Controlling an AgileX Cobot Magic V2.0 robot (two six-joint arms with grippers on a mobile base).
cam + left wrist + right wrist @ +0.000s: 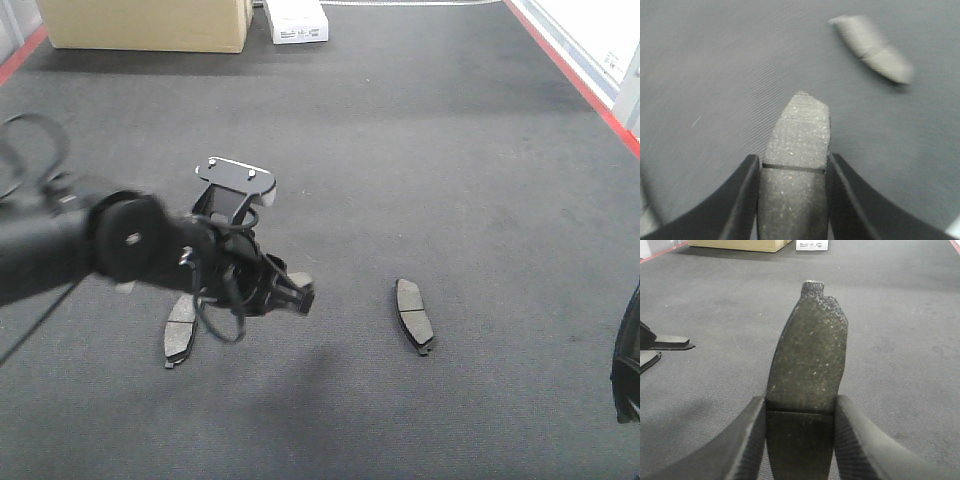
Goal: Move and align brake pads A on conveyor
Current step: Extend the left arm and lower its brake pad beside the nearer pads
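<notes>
The left end effector [792, 195] is clamped on a brake pad [797, 165], its two black fingers [742, 200] pressing the pad's long edges while the grooved friction face points up and the rounded tip sticks out forward. In the front view this arm reaches in from the left above the conveyor [450, 150], the left end effector [290, 292] hanging over the dark felt belt. A second brake pad [181, 331] lies flat on the belt just below and left of it, and a third brake pad [412, 314] lies well apart to the right; the left wrist view shows a blurred pad [871, 48] ahead on the belt. The right end effector [800, 440] likewise grips a brake pad [809, 360] between its fingers [742, 445], held above the belt. At the far end sit a cardboard box [145, 24] and a white box [296, 22].
</notes>
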